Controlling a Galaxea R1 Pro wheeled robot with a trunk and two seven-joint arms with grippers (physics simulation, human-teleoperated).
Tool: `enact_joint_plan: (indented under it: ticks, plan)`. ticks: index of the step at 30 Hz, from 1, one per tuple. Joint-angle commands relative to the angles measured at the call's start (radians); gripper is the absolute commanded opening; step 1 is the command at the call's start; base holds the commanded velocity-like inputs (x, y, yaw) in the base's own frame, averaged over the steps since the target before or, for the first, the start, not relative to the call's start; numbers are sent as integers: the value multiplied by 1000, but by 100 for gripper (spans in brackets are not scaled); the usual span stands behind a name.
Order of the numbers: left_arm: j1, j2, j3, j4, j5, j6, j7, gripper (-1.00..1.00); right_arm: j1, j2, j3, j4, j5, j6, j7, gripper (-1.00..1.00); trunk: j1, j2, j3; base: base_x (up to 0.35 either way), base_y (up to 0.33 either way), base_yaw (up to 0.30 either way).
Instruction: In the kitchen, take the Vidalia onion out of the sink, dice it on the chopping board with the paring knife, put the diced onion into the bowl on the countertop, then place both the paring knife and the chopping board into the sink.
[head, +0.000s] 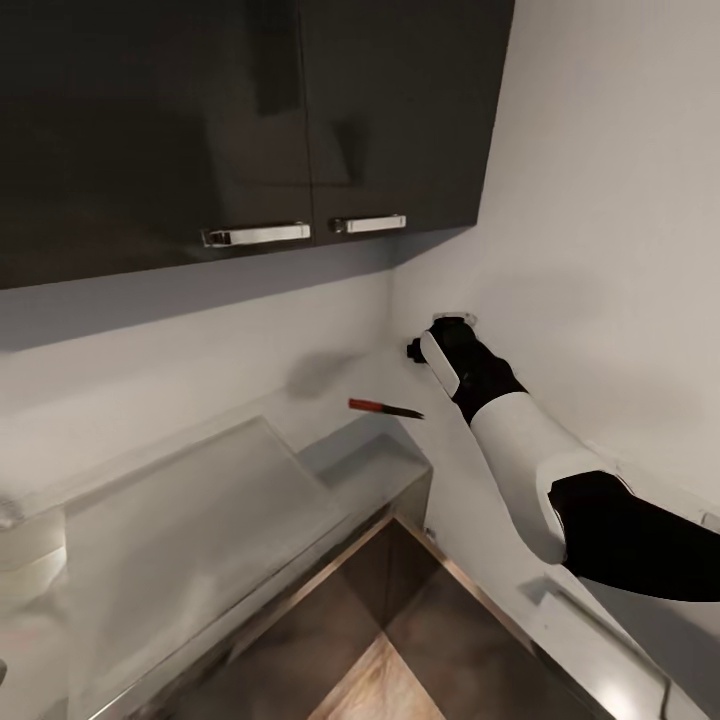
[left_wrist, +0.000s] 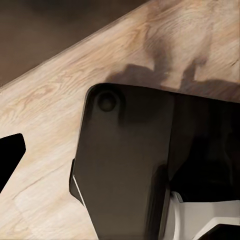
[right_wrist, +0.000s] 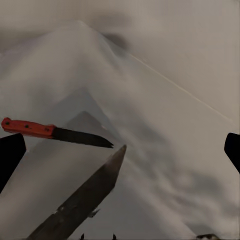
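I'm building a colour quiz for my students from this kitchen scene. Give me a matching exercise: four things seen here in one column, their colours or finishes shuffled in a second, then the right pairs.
Things:
1. knife handle
2. wall cabinets
3. cabinet door handles
4. floor

Colours:
A. shiny silver
B. light wood
C. red
D. glossy dark

Pairs: 1-C, 2-D, 3-A, 4-B
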Motion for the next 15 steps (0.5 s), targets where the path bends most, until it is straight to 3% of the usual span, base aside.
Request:
enact_joint_plan:
  ticks: [1, 9, 15]
  plan:
    - [0, -1, 6, -1, -2, -1, -5, 100, -1, 0, 3, 0, -8, 3, -8, 100, 1, -2, -2, 156, -1, 256]
    - [0, -1, 6, 11, -2, -1, -6, 100, -1, 0, 3, 0, -8, 3, -8, 100, 1, -2, -3, 199, -37, 246]
    - [0, -1, 6, 13, -2, -1, -6, 100, -1, 0, 3, 0, -8, 3, -9, 100, 1, -2, -4, 285, -105, 65]
